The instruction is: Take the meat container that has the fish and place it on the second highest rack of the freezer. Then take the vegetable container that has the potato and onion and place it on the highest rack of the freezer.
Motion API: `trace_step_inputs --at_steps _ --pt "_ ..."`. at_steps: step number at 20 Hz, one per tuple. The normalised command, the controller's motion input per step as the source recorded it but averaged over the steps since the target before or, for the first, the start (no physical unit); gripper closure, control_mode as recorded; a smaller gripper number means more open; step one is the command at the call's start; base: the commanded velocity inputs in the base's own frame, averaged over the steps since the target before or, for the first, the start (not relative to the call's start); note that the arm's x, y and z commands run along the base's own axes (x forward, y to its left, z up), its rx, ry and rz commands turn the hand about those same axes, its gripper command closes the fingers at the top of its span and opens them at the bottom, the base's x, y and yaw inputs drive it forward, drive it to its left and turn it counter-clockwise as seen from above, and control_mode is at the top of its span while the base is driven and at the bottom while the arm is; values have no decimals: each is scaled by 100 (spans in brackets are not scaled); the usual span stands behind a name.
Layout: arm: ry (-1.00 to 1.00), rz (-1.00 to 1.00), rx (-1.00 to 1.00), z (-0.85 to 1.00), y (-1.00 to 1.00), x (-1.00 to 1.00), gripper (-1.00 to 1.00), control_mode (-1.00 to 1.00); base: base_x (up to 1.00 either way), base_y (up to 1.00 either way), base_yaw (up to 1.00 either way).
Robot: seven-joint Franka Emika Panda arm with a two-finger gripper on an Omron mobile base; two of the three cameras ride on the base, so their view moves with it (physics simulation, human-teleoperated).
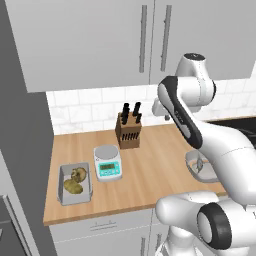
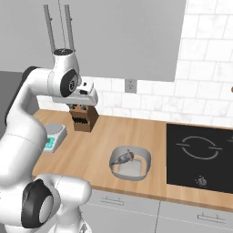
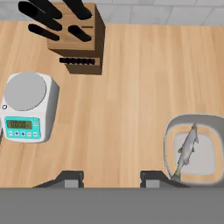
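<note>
The wooden counter (image 1: 150, 165) is carrying everything. The gripper (image 3: 111, 177) is hanging high above its middle, fingers spread wide and holding nothing. The meat container (image 2: 130, 163) is sitting near the counter's front edge, left of the cooktop (image 2: 200, 152), with the fish (image 3: 186, 151) lying inside. The vegetable tray (image 1: 75, 185) with potato and onion (image 1: 76, 181) is resting far left, beside the kitchen scale (image 3: 27, 107) and knife block (image 3: 76, 37).

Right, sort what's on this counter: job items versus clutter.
Job items:
- meat container with the fish
- vegetable container with the potato and onion

Clutter:
- kitchen scale
- knife block
- cooktop

The claw is open above the bare counter.
</note>
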Motion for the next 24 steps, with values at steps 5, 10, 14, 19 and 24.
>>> trace_step_inputs --at_steps 5,10,14,19,24 --pt "-2 -2 0 -3 -8 -1 -100 -100 0 0 0" --pt "1 -16 0 -26 -56 4 -100 -100 0 0 0" --pt "9 -22 2 -41 -66 16 -100 -100 0 0 0" --pt "8 -22 3 -57 -65 13 -100 -100 0 0 0" --pt "15 -26 4 -57 -32 -14 -100 -100 0 0 0"
